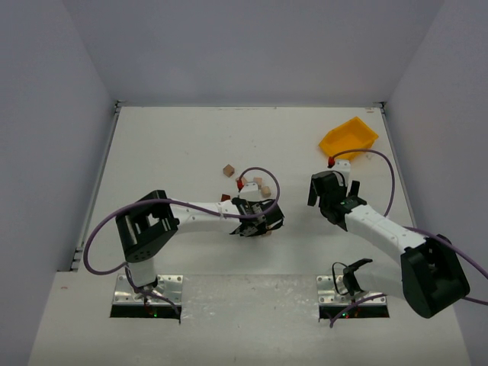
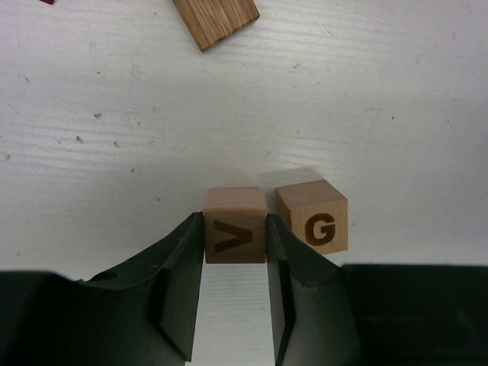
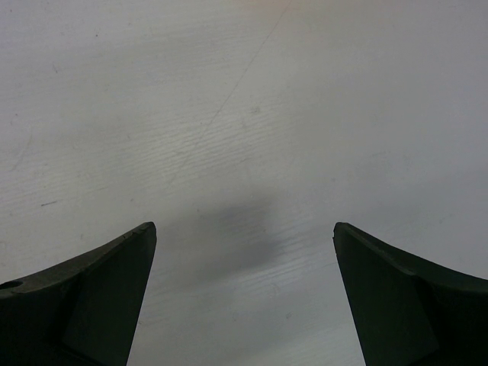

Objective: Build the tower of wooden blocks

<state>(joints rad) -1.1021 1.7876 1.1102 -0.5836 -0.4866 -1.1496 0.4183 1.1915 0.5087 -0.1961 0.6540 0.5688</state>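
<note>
In the left wrist view my left gripper [image 2: 235,223] is shut on a pale cube marked V [image 2: 235,238], which rests on the white table. A pale cube marked G [image 2: 313,221] sits right beside it, against the outside of the right finger. A tan oblong block [image 2: 216,19] lies farther off, and a dark reddish block's corner [image 2: 47,1] shows at the top edge. In the top view the left gripper [image 1: 259,222] covers both cubes. My right gripper [image 1: 329,200] is open and empty over bare table [image 3: 244,152].
Loose tan blocks [image 1: 228,170] [image 1: 261,187] and the dark reddish block [image 1: 226,197] lie just beyond the left gripper. A yellow bin [image 1: 348,137] stands at the far right. A purple cable loops over the left wrist.
</note>
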